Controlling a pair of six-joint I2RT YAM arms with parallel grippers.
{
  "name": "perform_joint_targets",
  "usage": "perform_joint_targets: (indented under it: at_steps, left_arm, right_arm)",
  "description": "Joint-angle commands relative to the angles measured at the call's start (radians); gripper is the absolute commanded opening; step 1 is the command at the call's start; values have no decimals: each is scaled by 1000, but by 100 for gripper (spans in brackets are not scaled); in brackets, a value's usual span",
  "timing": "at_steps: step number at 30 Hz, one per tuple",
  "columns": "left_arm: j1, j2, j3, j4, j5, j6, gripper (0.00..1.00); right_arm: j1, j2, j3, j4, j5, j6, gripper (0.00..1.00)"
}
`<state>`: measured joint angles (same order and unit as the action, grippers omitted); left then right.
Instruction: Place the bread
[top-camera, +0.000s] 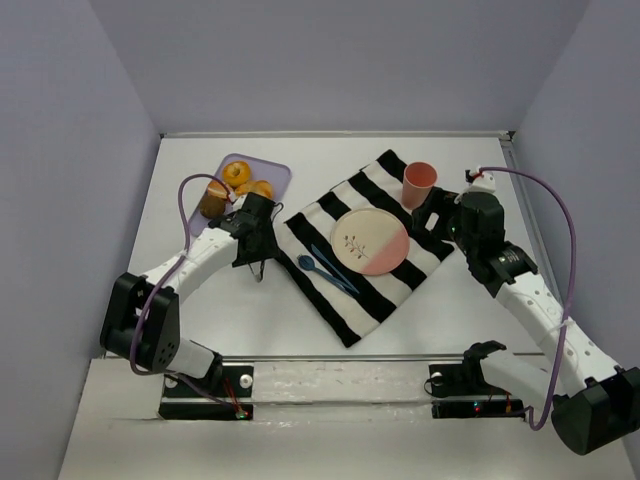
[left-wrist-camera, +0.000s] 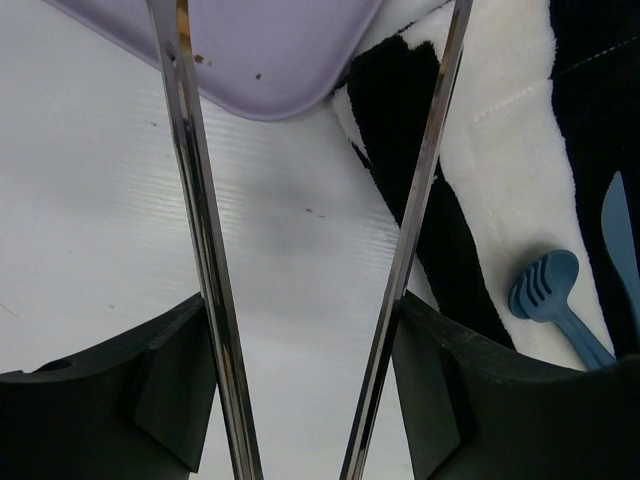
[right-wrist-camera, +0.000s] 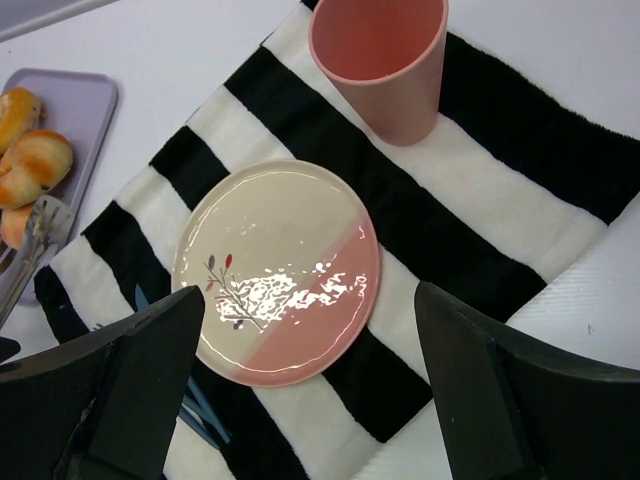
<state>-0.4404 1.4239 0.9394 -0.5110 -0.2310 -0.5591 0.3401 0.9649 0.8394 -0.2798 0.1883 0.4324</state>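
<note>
We have the bread (top-camera: 263, 188), the plain round bun, on the lavender tray (top-camera: 280, 172) beside the bagel (top-camera: 237, 172). Our left gripper (left-wrist-camera: 310, 260) holds metal tongs (left-wrist-camera: 200, 250), their blades spread and empty over bare table short of the tray. Our right gripper (right-wrist-camera: 310, 390) hangs open beside the plate (right-wrist-camera: 277, 270). We judge the tongs should straddle the bun's widest part, squeezing gently.

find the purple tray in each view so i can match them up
Top external: the purple tray lies upper left, just left of the striped cloth.
Left wrist: its corner fills the top edge, behind the tongs.
Right wrist: its end shows at the far left edge, holding bread.
Shared landmark: the striped cloth beside it.
</note>
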Motion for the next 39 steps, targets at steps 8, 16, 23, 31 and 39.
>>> perform_joint_targets:
  at_steps: [8, 16, 23, 31, 39]
  left_arm:
    - [51, 15, 47, 31, 13, 11, 60]
    - [55, -37, 55, -12, -20, -11, 41]
    - [57, -146, 58, -109, -83, -50, 30]
    - [55, -321, 27, -207, -111, -113, 30]
    - [46, -485, 68, -118, 63, -23, 25]
  right_arm:
    - [-4, 0, -5, 36, 66, -20, 91]
    - [-4, -6, -8, 36, 74, -18, 91]
    - [-4, -14, -11, 36, 68, -15, 91]
    - [-4, -17, -10, 37, 57, -14, 91]
    - [-4, -43, -10, 37, 39, -12, 91]
